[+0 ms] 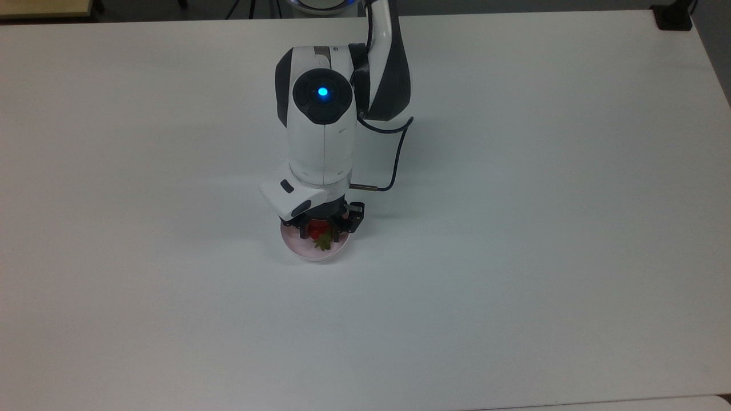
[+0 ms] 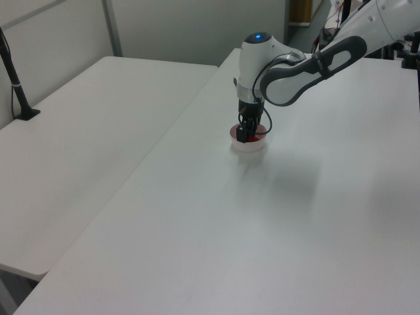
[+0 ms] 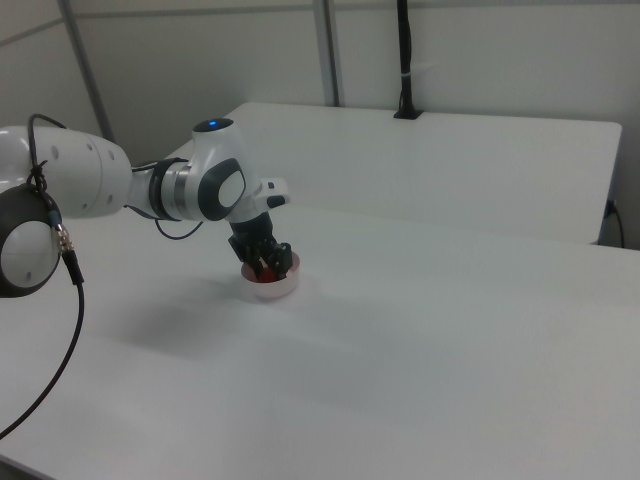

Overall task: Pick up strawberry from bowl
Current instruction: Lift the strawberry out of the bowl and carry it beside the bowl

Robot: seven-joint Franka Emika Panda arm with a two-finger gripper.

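The pale pink bowl [image 1: 297, 250] stands on the white table [image 1: 514, 228], just below the arm's wrist in the top view. Inside it lies the red strawberry [image 1: 316, 230], its green cap [image 1: 324, 243] pointing toward the top view's bottom. My gripper [image 1: 318, 229] reaches down into the bowl, and its black fingers [image 1: 302, 231] are closing around the strawberry. The strawberry is still low inside the bowl. In the left view the gripper [image 2: 245, 134] hides part of the bowl [image 2: 249, 146]. The right view shows the gripper [image 3: 268, 265] down in the bowl [image 3: 272, 290].
A black cable [image 1: 394, 165] loops from the wrist on the top view's right. A second white table [image 2: 85, 131] adjoins on the left view's left, with a black post [image 2: 16, 85] on it. White table surface surrounds the bowl on all sides.
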